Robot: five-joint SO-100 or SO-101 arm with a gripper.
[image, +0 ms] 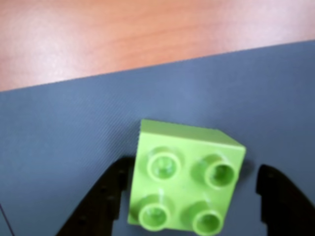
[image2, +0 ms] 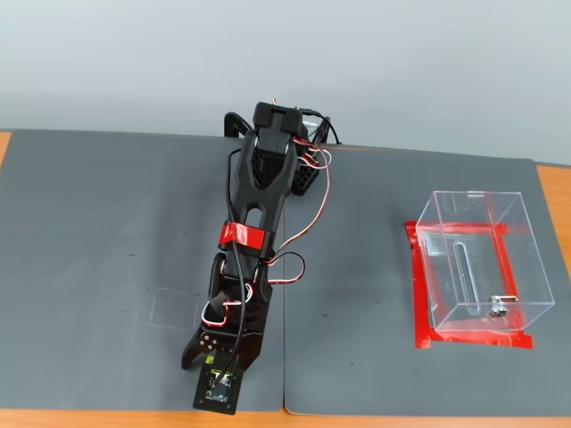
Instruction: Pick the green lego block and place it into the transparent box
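In the wrist view the green lego block is sitting studs-up at lower centre of the frame on the grey mat, with the end effector straddling it, jaws apart and not yet clamping. Judged step: grasp approach; next, closing squarely on the block's sides, then lifting and carrying toward the transparent box, which is standing empty at the right of the fixed view on red tape, well apart from the arm. No brand, label or writing is reading legibly.

No readable text, labels or numbers anywhere: nothing legible in either the wrist or fixed view.
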